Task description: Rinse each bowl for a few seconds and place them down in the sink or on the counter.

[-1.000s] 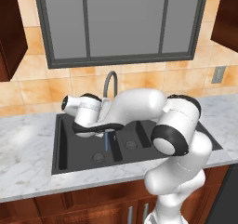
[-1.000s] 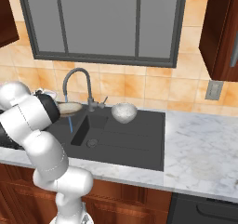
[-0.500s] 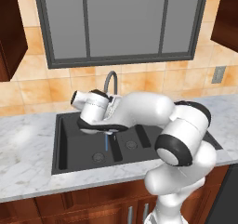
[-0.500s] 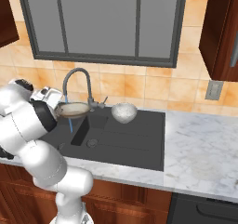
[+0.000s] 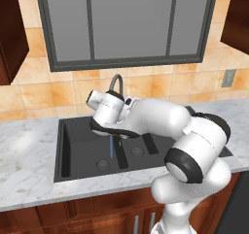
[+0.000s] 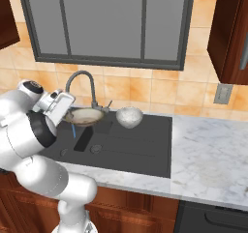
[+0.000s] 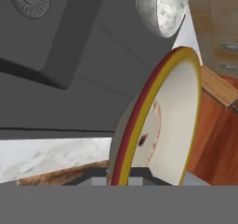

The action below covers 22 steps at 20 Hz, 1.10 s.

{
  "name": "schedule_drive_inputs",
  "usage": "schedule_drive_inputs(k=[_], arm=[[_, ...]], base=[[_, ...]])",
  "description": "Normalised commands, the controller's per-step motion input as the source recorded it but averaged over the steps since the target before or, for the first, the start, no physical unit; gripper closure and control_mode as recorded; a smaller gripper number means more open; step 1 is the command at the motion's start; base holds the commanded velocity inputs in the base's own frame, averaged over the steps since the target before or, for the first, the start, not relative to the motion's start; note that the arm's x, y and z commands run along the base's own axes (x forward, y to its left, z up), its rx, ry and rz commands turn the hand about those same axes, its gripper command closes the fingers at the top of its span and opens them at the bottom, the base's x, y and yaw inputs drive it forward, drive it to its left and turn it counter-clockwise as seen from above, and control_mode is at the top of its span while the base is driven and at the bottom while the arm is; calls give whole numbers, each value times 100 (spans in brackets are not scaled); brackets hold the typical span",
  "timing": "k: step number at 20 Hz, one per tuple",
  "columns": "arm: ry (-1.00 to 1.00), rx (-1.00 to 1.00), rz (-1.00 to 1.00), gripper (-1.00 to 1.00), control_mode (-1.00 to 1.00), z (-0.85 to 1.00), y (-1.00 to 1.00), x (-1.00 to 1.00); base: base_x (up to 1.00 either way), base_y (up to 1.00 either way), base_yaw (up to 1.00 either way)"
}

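Note:
My gripper (image 7: 121, 173) is shut on the rim of the shallow bowl (image 7: 158, 125), which has a yellow and red rim and a pale inside. In the right base view the shallow bowl (image 6: 85, 116) hangs roughly level beside the grey gooseneck tap (image 6: 80, 77), above the sink's (image 6: 140, 147) divider and small basin. A thin blue stream of water (image 6: 73, 130) falls from the tap. In the left base view my arm hides the bowl. The speckled whitish-grey bowl (image 6: 129, 116) sits upright at the sink's back, right of the tap; the hand view has the speckled bowl (image 7: 160, 9) too.
White marble counter (image 6: 208, 150) runs right of the sink and counter (image 5: 29, 150) lies to its left. A window and tan tile wall stand behind the tap (image 5: 116, 81). A divider (image 5: 120, 155) splits the two basins. Dark wood cabinets hang at both upper corners.
My hand has carried the shallow bowl to the right, from under the tap's stream to beside it. The speckled bowl has stayed where it was.

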Motion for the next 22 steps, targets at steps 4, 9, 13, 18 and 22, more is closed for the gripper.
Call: schedule_drive_inputs(k=[4, 9, 13, 18, 22], arm=[[0, 0, -12, 100, -100, 0, -30, 5], [2, 0, -10, 100, -100, 0, -36, 12], [1, 0, -7, 100, -100, -2, -32, 5], [0, 0, -4, 100, -100, -2, -37, 0], [0, 0, -1, 100, -100, -3, -40, 0]], base=[[0, 0, 0], [0, 0, 0], [0, 0, 0], [0, 0, 0], [0, 0, 0]])
